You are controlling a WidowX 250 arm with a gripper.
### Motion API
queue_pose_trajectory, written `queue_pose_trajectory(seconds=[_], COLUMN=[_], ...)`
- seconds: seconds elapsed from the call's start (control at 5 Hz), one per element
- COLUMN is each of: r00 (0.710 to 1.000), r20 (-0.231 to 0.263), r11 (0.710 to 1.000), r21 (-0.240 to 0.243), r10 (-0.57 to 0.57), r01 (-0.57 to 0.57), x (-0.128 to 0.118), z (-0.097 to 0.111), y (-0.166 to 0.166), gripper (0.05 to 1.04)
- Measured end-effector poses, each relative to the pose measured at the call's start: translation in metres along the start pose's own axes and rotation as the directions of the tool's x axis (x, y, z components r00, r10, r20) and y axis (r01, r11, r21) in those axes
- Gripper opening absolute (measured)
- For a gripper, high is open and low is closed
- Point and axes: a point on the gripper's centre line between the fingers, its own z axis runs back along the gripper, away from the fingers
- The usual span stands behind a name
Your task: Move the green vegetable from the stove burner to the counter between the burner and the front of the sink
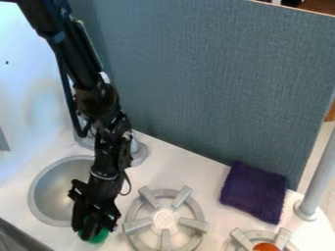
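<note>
The black gripper (95, 229) hangs down at the lower left, just past the right front rim of the round metal sink (48, 194). Right at its lower end is a rounded green object (99, 237), largely hidden by the gripper. Whether the green object is held or only touched cannot be made out. To the right of both stands a grey stove burner (165, 219) with raised prongs.
A dark purple cloth (254, 192) lies at the right, by the foot of the blue-grey panel (209, 83). Something orange (266, 247) sits in a second burner (243, 239) at the bottom edge. A grey post (317, 184) rises at the far right; a faucet base (138, 153) stands behind the sink.
</note>
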Motion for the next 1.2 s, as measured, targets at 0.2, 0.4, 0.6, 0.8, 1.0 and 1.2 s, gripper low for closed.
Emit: queue_pose_trajectory(seconds=[0.2,0.4,0.6,0.8,1.0,1.2], r00=[1.0,0.999,0.993,0.975,0.946,0.888], r20=[0.019,0.041,0.116,0.219,0.279,0.358], r11=[0.999,0.997,0.994,0.994,0.98,0.947], r21=[-0.042,-0.083,-0.112,-0.09,-0.06,-0.032], r10=[-0.001,0.001,-0.002,-0.034,-0.165,-0.288], r01=[0.002,0.002,0.016,0.055,0.188,0.32], x=[0.009,0.005,0.003,-0.006,-0.006,0.006], z=[0.007,0.015,0.04,0.072,0.089,0.093], y=[-0.004,-0.012,-0.016,-0.027,-0.058,-0.095], gripper=[0.761,0.997,1.007,1.003,1.001,1.001])
